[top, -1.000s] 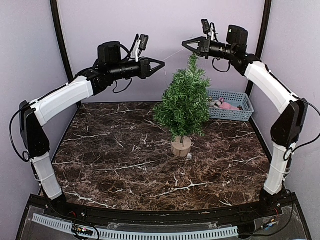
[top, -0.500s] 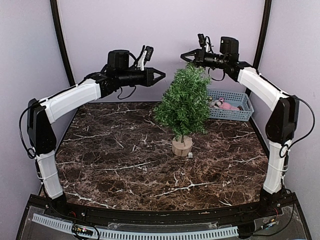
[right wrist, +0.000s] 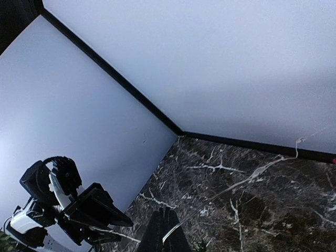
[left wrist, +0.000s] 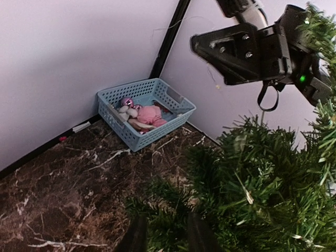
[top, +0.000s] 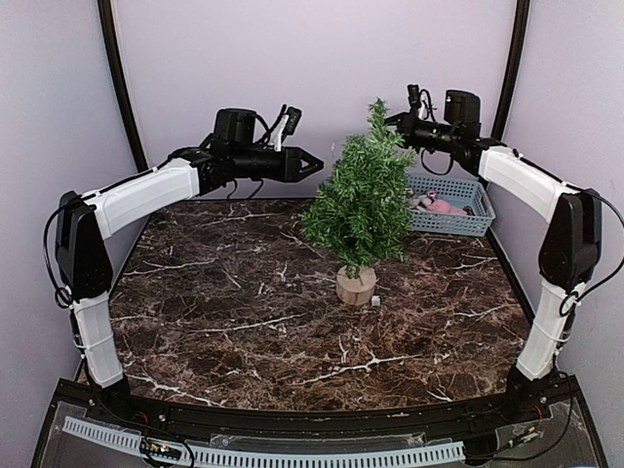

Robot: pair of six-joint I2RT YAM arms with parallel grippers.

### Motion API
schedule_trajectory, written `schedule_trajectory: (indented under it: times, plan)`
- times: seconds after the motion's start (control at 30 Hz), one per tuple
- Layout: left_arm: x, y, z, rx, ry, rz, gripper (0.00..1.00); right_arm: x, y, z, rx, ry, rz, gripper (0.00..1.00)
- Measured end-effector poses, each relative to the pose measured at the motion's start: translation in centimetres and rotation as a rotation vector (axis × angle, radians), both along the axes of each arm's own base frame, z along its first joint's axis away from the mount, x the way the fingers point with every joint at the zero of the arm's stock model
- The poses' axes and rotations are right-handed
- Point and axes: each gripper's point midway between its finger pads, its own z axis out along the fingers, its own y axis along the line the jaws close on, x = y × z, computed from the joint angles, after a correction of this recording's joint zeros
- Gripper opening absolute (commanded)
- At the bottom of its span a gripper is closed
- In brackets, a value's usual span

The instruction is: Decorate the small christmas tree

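The small christmas tree (top: 363, 200) stands upright mid-table on its wooden disc base (top: 356, 286). My left gripper (top: 317, 164) hovers just left of its upper branches. In the left wrist view its fingers (left wrist: 137, 237) stand apart, with only tree needles (left wrist: 262, 178) beyond them. My right gripper (top: 392, 120) sits right beside the treetop, on its right. In the right wrist view the right gripper (right wrist: 164, 212) is shut on a thin pale wire (right wrist: 181, 227) that runs up and to the right. The left wrist view also shows the right gripper (left wrist: 198, 43).
A light blue basket (top: 470, 188) with a pink toy (top: 441, 206) and small ornaments sits at the back right corner; it also shows as the basket (left wrist: 122, 131) in the left wrist view. A tiny white piece (top: 375, 301) lies by the tree base. Purple walls close off the back and sides.
Both arms have come down. The left gripper has opened. The right gripper has moved from above the treetop to right beside it.
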Motion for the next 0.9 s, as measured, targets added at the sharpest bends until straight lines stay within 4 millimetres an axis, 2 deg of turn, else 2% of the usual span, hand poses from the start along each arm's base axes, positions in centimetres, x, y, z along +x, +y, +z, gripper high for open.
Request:
schedule_trajectory:
  times: [0.1,0.17,0.23,0.33,0.4,0.5,0.6,0.67,0.9]
  plan:
    - [0.0,0.7,-0.9,0.029,0.011,0.018,0.64,0.3,-2.4,1.1,0.01,-0.031,-0.073,0.0]
    - [-0.3,1.6,-1.3,0.053,0.014,0.041,0.71,0.2,-3.7,1.7,0.015,-0.052,-0.111,0.0]
    - [-1.0,2.4,-1.0,0.069,0.004,0.061,0.75,-0.3,-4.1,2.1,0.016,-0.069,-0.131,0.0]
    - [-2.8,2.9,0.6,0.075,-0.036,0.074,0.78,-1.1,-4.4,1.8,0.005,-0.076,-0.153,0.0]
    - [-4.7,2.4,2.1,0.073,-0.073,0.07,0.79,-1.5,-4.6,1.5,-0.006,-0.076,-0.169,0.0]
    - [-8.1,0.6,3.9,0.069,-0.126,0.043,0.79,-2.1,-5.2,0.6,-0.031,-0.07,-0.194,0.0]
    - [-11.0,-1.0,4.0,0.07,-0.143,0.011,0.8,-3.1,-5.9,-0.4,-0.062,-0.065,-0.219,0.09]
    - [-12.2,-1.3,3.2,0.082,-0.14,0.007,0.8,-4.0,-6.5,-0.8,-0.087,-0.065,-0.239,0.16]
    - [-12.0,0.4,-0.2,0.134,-0.096,0.09,0.82,-7.9,-9.9,0.1,-0.168,-0.104,-0.367,0.41]
